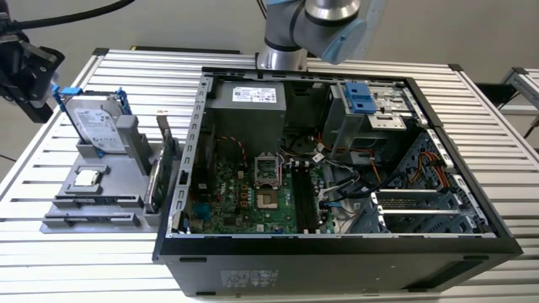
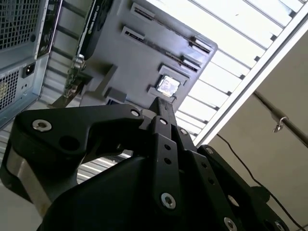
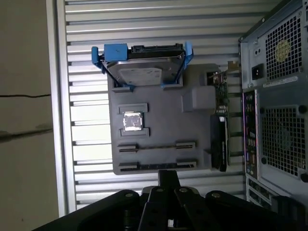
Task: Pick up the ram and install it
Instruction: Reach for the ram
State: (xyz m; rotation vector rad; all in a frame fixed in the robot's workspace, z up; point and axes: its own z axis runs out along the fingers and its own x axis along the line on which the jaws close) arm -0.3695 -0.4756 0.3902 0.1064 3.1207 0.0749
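The ram (image 3: 159, 165) is a thin dark strip standing on edge in the outermost slot of the grey parts holder (image 3: 159, 110). That holder (image 1: 72, 189) sits on the slatted table at the exterior view's left, beside the open computer case (image 1: 337, 158). My gripper (image 1: 35, 108) hangs high above the holder, apart from the ram. In both wrist views its fingers (image 3: 168, 175) come together as a single dark bar (image 2: 162, 107) with nothing between them. The motherboard's long black slots (image 1: 305, 196) lie inside the case.
A silver hard drive in a blue frame (image 1: 94, 123) stands on the holder close to the gripper. A square chip (image 3: 132, 121) lies mid-holder, and a card with a metal bracket (image 1: 160, 167) stands along the case side. The arm's base (image 1: 291, 38) rises behind the case.
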